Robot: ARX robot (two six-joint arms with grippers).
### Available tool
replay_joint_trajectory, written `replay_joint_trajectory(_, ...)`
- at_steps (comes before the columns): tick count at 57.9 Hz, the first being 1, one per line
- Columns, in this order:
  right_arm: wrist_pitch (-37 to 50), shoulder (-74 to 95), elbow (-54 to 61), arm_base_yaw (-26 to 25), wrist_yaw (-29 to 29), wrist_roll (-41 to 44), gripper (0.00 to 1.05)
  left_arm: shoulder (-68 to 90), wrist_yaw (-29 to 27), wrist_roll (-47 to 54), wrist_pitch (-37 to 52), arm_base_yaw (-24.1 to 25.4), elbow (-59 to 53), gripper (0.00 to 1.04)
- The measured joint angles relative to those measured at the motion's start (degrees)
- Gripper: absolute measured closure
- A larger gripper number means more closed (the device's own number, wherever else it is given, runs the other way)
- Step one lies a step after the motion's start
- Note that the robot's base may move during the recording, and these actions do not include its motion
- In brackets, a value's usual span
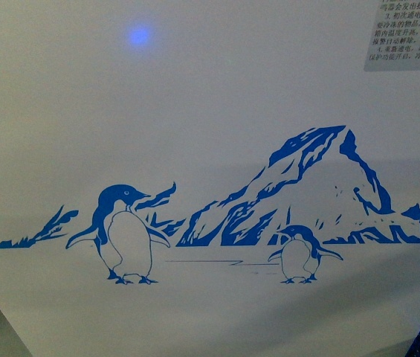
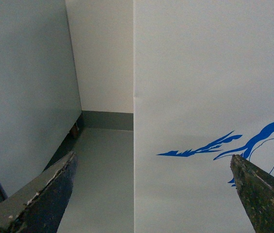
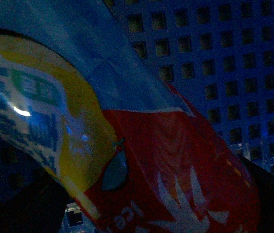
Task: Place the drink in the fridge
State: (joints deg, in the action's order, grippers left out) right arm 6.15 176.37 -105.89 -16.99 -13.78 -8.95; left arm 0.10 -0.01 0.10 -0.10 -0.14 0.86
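Observation:
The fridge fills the front view, very close: a white front wall with a blue penguin-and-mountain print. Neither arm shows there. In the left wrist view the fridge's left front corner is just ahead. My left gripper is open and empty, its fingers wide apart in front of that corner. The right wrist view is dim and blue. The drink's yellow, blue, green and red label fills it, between the wide-apart fingers of my right gripper, which show dark at the lower left and lower right. A grid of square holes lies behind the bottle.
A small blue light glows on the fridge front, and a text sticker sits at its upper right. Left of the fridge there is a narrow gap of grey floor, a grey cabinet side and a cream wall.

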Motion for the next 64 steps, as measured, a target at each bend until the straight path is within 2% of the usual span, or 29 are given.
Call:
replay_joint_trajectory(11,-1.6,1.4,-2.5,-0.2,0.6,-0.8,0.1,0.0,0.0,0.0,0.0,0.0,0.0,0.08)
replay_joint_trajectory(22,-1.5,1.4,-1.6,-0.1,1.4,1.3,0.36,0.0,0.0,0.0,0.0,0.0,0.0,0.08)
replay_joint_trajectory(31,0.9,-0.3,2.1,0.2,1.3,3.1,0.5,0.0,0.0,0.0,0.0,0.0,0.0,0.08)
replay_joint_trajectory(45,6.2,-8.1,15.1,1.3,1.5,4.9,0.54,0.0,0.0,0.0,0.0,0.0,0.0,0.08)
replay_joint_trajectory(56,12.2,-25.3,31.4,1.4,1.2,7.4,0.55,0.0,0.0,0.0,0.0,0.0,0.0,0.08)
replay_joint_trajectory(64,13.2,-38.5,39.3,0.8,2.8,8.6,0.55,0.0,0.0,0.0,0.0,0.0,0.0,0.08)
